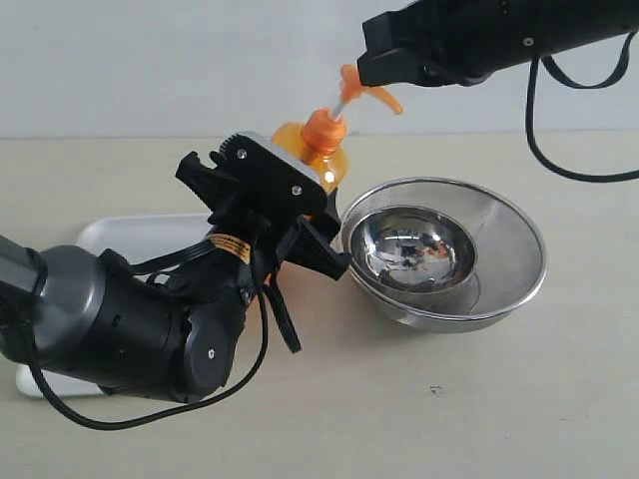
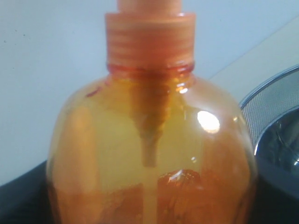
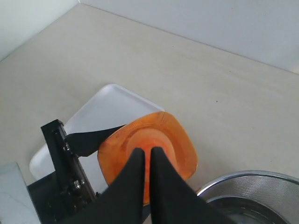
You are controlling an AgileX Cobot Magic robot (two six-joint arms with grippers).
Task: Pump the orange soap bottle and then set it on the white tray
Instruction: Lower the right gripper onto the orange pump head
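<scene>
The orange soap bottle (image 1: 327, 160) is held tilted above the table, its pump head (image 1: 367, 90) raised on the white stem. My left gripper (image 1: 305, 190) grips the bottle's body; up close the bottle (image 2: 149, 140) fills the left wrist view and hides the fingers. My right gripper (image 1: 361, 68) is shut, fingertips resting on top of the pump head. Seen from above, the right gripper (image 3: 145, 151) has its fingers pressed side by side over the bottle (image 3: 180, 140). The white tray (image 1: 130, 235) lies behind and under the left arm, also visible as the tray (image 3: 98, 116).
A round steel bowl (image 1: 414, 249) sits inside a wider mesh steel bowl (image 1: 519, 249), just right of the bottle. The bowl rim (image 2: 275, 93) (image 3: 252, 179) shows in both wrist views. Black cables hang from both arms.
</scene>
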